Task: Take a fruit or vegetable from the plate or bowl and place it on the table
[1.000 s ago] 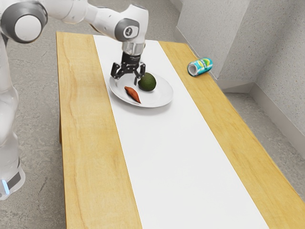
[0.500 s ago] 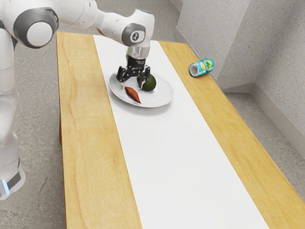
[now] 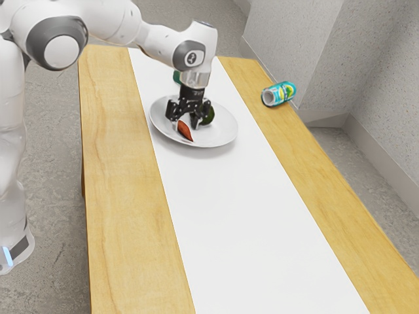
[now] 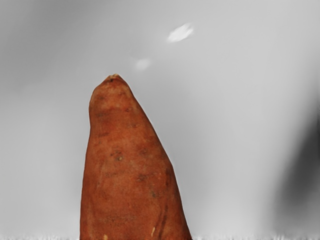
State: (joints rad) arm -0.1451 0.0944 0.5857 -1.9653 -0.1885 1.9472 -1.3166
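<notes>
The black gripper [image 3: 185, 122] is low over the white plate [image 3: 224, 134] in the exterior view, its fingers open on either side of the upper end of an orange-brown sweet potato [image 3: 185, 131]. A dark green avocado [image 3: 208, 116] lies beside it on the plate, partly hidden by the gripper. Seen from the hand, the tapered sweet potato [image 4: 127, 165] reaches up from the lower edge against the pale plate [image 4: 240, 125].
A teal can [image 3: 279, 94] lies on its side near the table's far edge, at the exterior view's upper right. Behind the gripper a small green object [image 3: 177, 77] partly shows. A white runner [image 3: 255, 229] covers the middle of the wooden table [image 3: 124, 196].
My gripper has moved down and toward the exterior view's right, onto the sweet potato's upper end. Its fingertips look closer together. The avocado is more covered by the gripper.
</notes>
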